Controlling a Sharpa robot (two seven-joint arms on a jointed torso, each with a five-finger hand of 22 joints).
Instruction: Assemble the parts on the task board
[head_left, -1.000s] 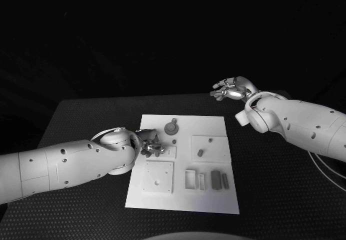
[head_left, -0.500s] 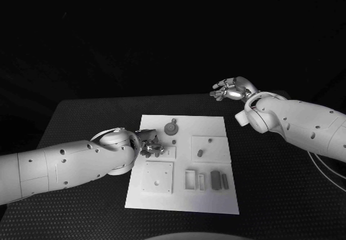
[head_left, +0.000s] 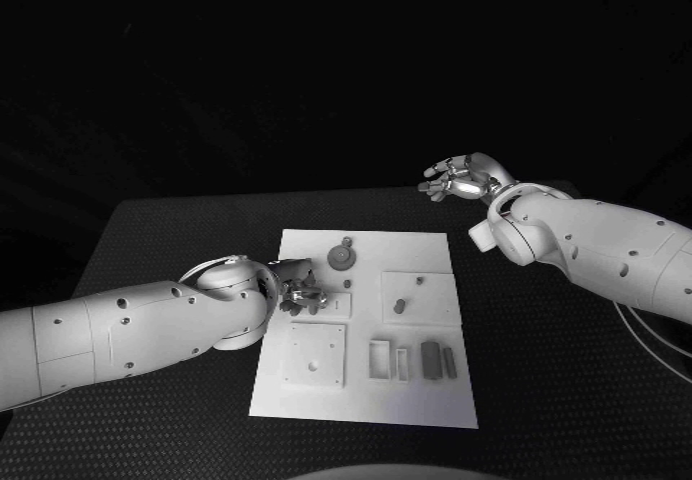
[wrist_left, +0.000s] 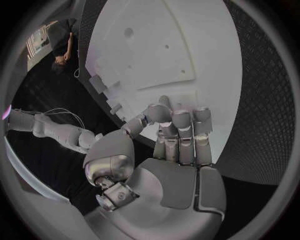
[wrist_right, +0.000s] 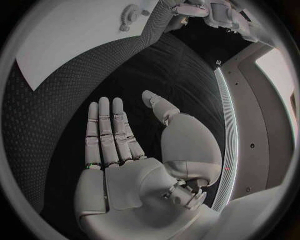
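White plastic forms the task board (head_left: 369, 330), which is laid in the middle of the black textured surface (head_left: 159, 240). At the board's left edge the left hand (head_left: 300, 292) is seen, reached in from the left arm (head_left: 130, 330), with its fingers (wrist_left: 181, 131) curled down together over the board, as the left wrist view shows. Whether anything is pinched beneath those fingertips cannot be told. Just beyond that hand, toward the far end of the board, a round grey part (head_left: 342, 258) is found lying flat. A raised square plate (head_left: 316, 354) with a round hole is set in the board's near left corner. To the right of the middle, another square plate (head_left: 420, 296) is seen carrying two small dark parts (head_left: 401, 304). Nearer the front edge, a pale rectangular frame (head_left: 381, 360) is set beside two dark upright bars (head_left: 431, 360), all close together.

Well to the right and beyond the board's far corner, the right hand (head_left: 462, 179) is held above the surface, apart from every part. In the right wrist view its palm (wrist_right: 128, 185) is spread flat with the fingers (wrist_right: 104, 131) straight and the thumb set apart, and nothing is held in it.
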